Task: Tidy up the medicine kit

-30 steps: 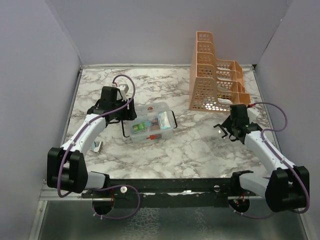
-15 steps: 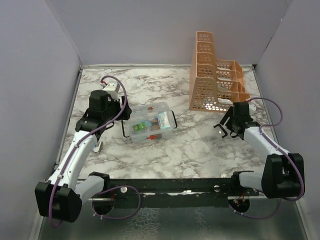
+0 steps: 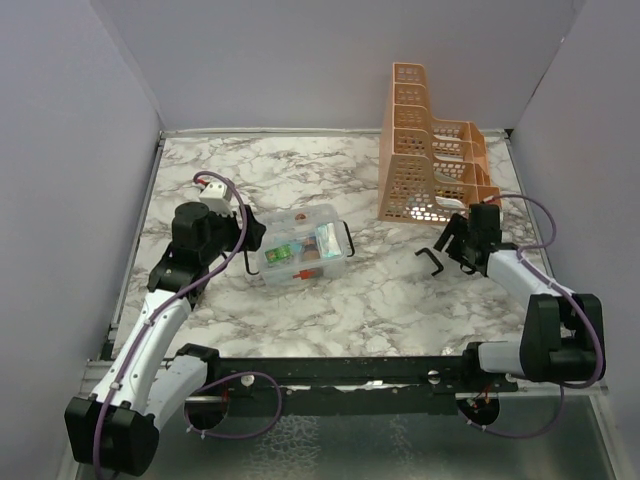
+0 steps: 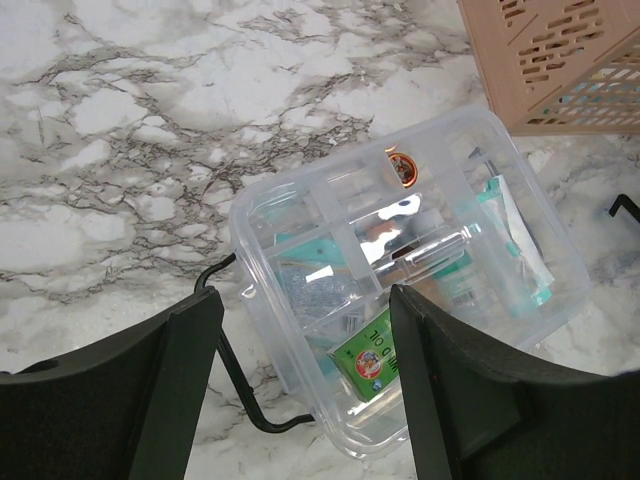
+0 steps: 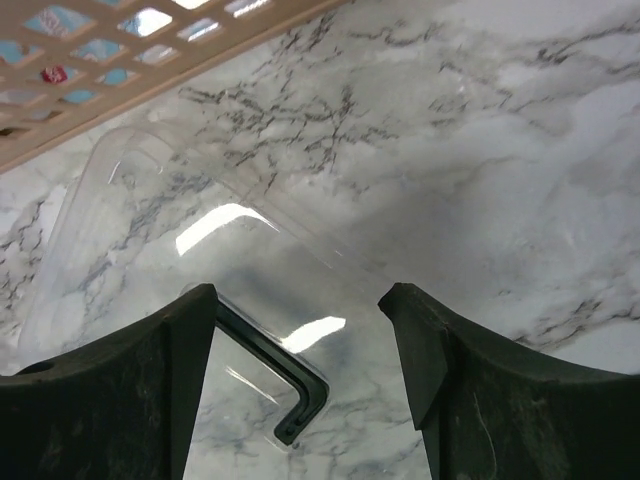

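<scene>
The small clear rectangular plastic medicine kit (image 3: 300, 248) with black side clips sits left of centre on the marble table (image 3: 400, 300). The left gripper (image 4: 305, 300) stands wide just above the kit's left end, gripping nothing. The right gripper (image 5: 298, 295), its 2 fingers also wide, hangs over a flat clear lid (image 5: 200, 230) that lies near the tall orange perforated rack (image 3: 430, 160) by the far right corner.

orange perforated rack (image 3: 428, 172), marble table (image 3: 390, 295)

Clear medicine kit (image 3: 300, 248); orange perforated rack (image 3: 410, 190)
</scene>
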You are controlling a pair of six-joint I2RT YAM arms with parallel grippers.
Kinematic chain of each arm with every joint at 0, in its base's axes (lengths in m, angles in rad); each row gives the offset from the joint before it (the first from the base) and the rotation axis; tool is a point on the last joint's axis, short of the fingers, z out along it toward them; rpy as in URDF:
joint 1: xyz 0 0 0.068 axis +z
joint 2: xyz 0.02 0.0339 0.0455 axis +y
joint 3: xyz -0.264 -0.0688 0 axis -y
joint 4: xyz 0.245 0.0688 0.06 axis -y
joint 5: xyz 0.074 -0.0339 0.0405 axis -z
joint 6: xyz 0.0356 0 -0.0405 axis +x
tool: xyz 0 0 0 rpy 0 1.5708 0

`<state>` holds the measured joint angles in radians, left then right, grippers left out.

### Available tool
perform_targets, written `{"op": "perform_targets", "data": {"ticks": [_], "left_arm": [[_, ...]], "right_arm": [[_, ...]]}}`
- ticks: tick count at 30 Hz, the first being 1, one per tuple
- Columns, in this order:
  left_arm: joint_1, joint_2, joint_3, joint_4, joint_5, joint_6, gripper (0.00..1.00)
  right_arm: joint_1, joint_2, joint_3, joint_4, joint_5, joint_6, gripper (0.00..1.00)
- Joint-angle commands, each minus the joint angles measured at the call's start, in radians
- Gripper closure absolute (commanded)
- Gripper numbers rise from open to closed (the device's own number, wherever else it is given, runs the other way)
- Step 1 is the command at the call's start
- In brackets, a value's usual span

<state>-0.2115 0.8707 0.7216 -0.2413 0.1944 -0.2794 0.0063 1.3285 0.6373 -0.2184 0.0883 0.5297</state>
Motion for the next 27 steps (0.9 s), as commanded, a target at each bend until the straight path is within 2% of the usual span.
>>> {"op": "perform_targets", "data": {"ticks": [1,8,10,13,15,19,24,27], "left_arm": [[-0.005,-0.025,0.027,0.036,-0.03,-0.026,0.3],[-0.004,-0.027,0.024,0.043,-0.007,-0.026,0.3],[-0.004,-0.025,0.024,0.047,0.007,-0.02,0.3],[-0.004,-0.024,0.023,0.049,0.035,-0.006,0.3],[-0.004,-0.022,0.024,0.053,0.039,-0.005,0.3],[-0.005,-0.022,0.02,0.054,0.037,-0.005,0.3],[-0.005,-0.019,0.018,0.054,0.039,0.0,0.3],[-0.005,-0.016,0.018,0.055,0.04,0.002,0.3]], "right_arm": [[0.0,-0.05,-0.041,-0.146,-0.191,0.062,0.3],[0.003,-0.215,-0.16,-0.179,-0.322,0.075,0.3],[0.017,-0.254,-0.169,-0.209,-0.279,0.092,0.32],[0.103,-0.304,-0.162,-0.228,-0.184,0.136,0.32],[0.172,-0.292,-0.145,-0.237,-0.131,0.152,0.32],[0.243,-0.2,-0.127,-0.219,-0.134,0.156,0.32],[0.386,-0.135,-0.072,-0.247,0.009,0.179,0.32],[0.419,-0.104,-0.02,-0.274,0.07,0.179,0.29]]}}
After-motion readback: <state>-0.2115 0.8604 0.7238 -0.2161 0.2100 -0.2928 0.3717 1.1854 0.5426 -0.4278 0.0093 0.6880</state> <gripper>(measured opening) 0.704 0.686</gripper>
